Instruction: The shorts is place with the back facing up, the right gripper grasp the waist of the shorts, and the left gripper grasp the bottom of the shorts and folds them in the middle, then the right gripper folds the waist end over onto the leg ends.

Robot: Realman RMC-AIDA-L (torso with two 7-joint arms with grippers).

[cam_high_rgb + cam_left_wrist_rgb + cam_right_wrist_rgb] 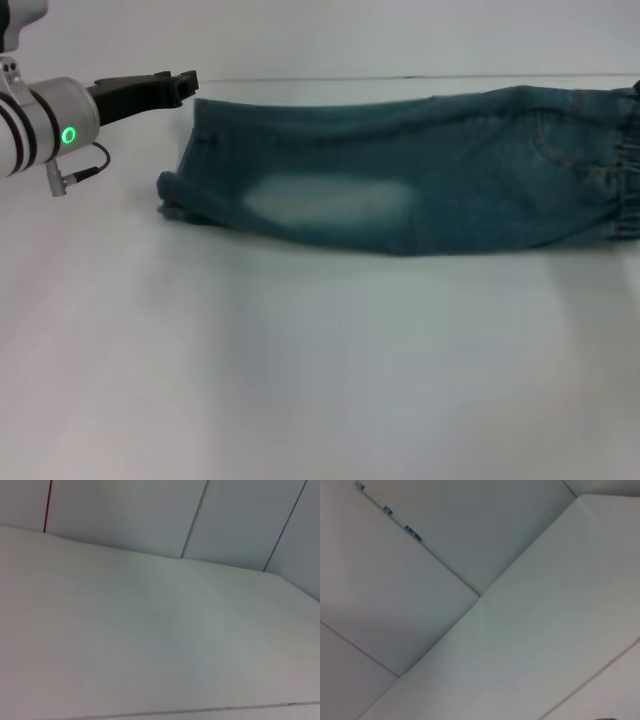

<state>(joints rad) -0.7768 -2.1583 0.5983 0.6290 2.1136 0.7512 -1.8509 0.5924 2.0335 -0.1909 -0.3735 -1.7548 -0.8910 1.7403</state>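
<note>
At about ten o'clock in the head view, the left gripper (185, 80) hovers above the table (320, 380), its black fingers close together and holding nothing, tips just beside the far left corner of the shorts (420, 200). The shorts lie folded lengthwise in a long band from nine o'clock to three o'clock, leg ends (178, 195) at the left, the gathered waistband (628, 190) at the right edge. The right gripper is out of sight.

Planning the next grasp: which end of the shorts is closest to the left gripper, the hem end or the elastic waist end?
The hem end of the shorts, lying just beside the left gripper. The gathered waist end lies at the far right edge.
</note>
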